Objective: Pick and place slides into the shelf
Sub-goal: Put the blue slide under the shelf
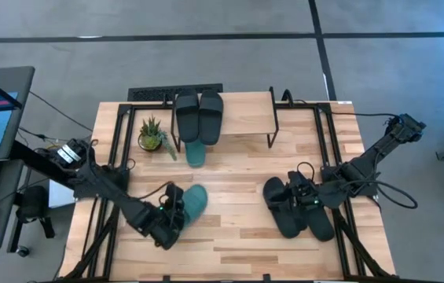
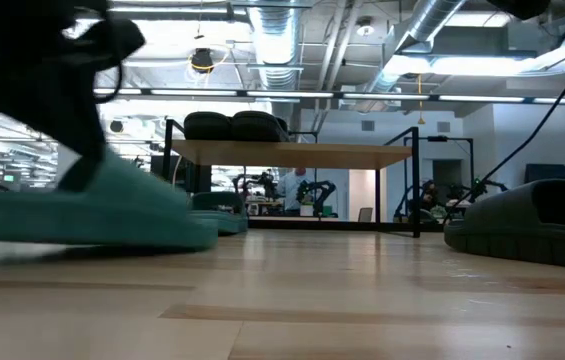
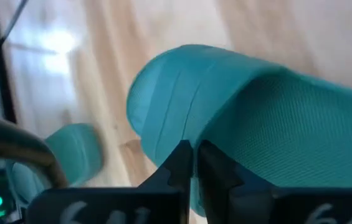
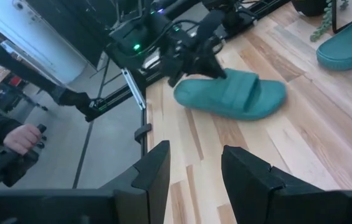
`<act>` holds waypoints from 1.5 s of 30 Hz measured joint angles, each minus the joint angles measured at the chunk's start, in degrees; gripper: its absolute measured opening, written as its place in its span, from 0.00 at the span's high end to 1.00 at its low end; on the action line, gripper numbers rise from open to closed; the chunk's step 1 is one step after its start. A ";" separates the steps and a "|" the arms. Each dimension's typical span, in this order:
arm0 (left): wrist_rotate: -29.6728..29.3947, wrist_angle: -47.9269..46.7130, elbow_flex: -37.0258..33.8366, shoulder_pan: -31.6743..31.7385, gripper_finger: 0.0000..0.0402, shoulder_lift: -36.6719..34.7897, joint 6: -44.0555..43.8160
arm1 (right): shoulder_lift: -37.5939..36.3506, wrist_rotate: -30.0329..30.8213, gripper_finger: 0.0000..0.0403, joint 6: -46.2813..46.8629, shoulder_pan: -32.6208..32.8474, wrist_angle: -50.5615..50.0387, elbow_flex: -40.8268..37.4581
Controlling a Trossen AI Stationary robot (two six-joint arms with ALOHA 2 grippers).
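The table (image 1: 229, 244) carries everything I work with. At its far edge stands the shelf (image 1: 245, 114), with two black slides (image 1: 199, 115) side by side on the left part of its top board and one teal slide (image 1: 195, 152) lying on the tabletop at its front edge, partly under it. A small potted plant (image 1: 152, 134) sits just beside the shelf's left legs.

My left arm reaches to the near left of the table, where the left gripper (image 1: 170, 216) has its fingers (image 3: 179, 163) pinched together on the edge of the second teal slide (image 1: 193, 202). In the low view that sandal's sole shows a shadowed gap above the wood, so I judge it gripped and already lifting.

My right arm waits at the right side, the right gripper (image 4: 193, 163) with its jaws standing apart and empty, above a second pair of black slides (image 1: 296, 208) lying together on the table.

Risks, as I judge them: the pinch takes only a thin lip of soft rubber, so the sandal may droop, swing or peel out during the lift. A dangling toe could catch the shelf's legs or the teal slide already at its foot. The plant stands close to the carrying path and could be knocked over.
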 joint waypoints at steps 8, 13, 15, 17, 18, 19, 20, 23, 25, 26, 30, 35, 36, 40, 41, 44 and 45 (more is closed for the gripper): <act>-0.51 1.75 2.58 8.62 0.99 -0.07 0.92 | 0.00 -0.01 0.67 0.88 1.74 -3.37 0.00; 0.96 7.86 4.09 13.65 1.00 -0.07 1.08 | -0.01 -0.06 0.67 0.87 2.12 -4.44 0.00; 0.94 9.22 4.79 15.29 1.00 -0.07 1.85 | 0.00 -0.12 0.67 1.01 2.19 -5.18 0.00; 0.92 10.14 4.99 16.90 1.00 -0.07 2.84 | 0.00 -0.12 0.67 0.97 2.49 -5.49 0.00; 0.96 10.39 5.04 17.56 1.00 -0.04 2.92 | 0.00 -0.12 0.67 0.97 2.49 -5.74 0.00; 0.97 10.89 5.06 18.23 1.00 -0.04 2.97 | -0.02 -0.12 0.67 0.99 2.49 -6.26 0.00; 1.08 11.69 5.06 18.87 1.00 -0.03 3.01 | -0.02 -0.14 0.67 1.00 2.52 -6.67 0.00; 2.70 14.94 5.09 20.51 1.00 -0.02 3.13 | -0.02 -0.11 0.67 0.97 2.50 -7.09 0.00; 3.03 16.24 5.15 21.28 1.00 0.00 3.13 | -0.02 -0.10 0.67 0.99 2.47 -7.50 0.00; 2.82 16.30 5.17 21.67 1.00 0.00 3.10 | -0.02 -0.10 0.67 0.99 2.47 -7.63 0.00; 3.11 16.36 5.17 22.88 1.00 0.00 3.15 | -0.19 -0.10 0.67 0.97 2.47 -7.77 0.00; 3.59 15.65 6.95 23.32 1.00 3.63 3.44 | -0.48 0.06 0.67 0.95 2.36 -8.03 -0.02; 4.14 15.54 7.86 23.32 1.00 5.07 3.94 | -0.67 0.06 0.67 0.95 2.36 -8.04 -0.02; 5.41 14.67 12.54 22.57 1.00 11.55 3.95 | -0.74 0.14 0.67 1.38 2.36 -8.01 -0.02; 4.78 13.91 13.93 22.53 1.00 13.04 3.19 | -0.74 0.18 0.67 1.84 2.36 -8.01 -0.02; 3.36 9.86 18.22 22.51 1.00 16.59 0.47 | -0.72 0.19 0.67 3.47 2.87 -8.10 -0.02; 2.91 9.06 19.32 22.59 1.00 17.41 -0.05 | -0.72 0.21 0.67 3.85 3.21 -8.26 -0.02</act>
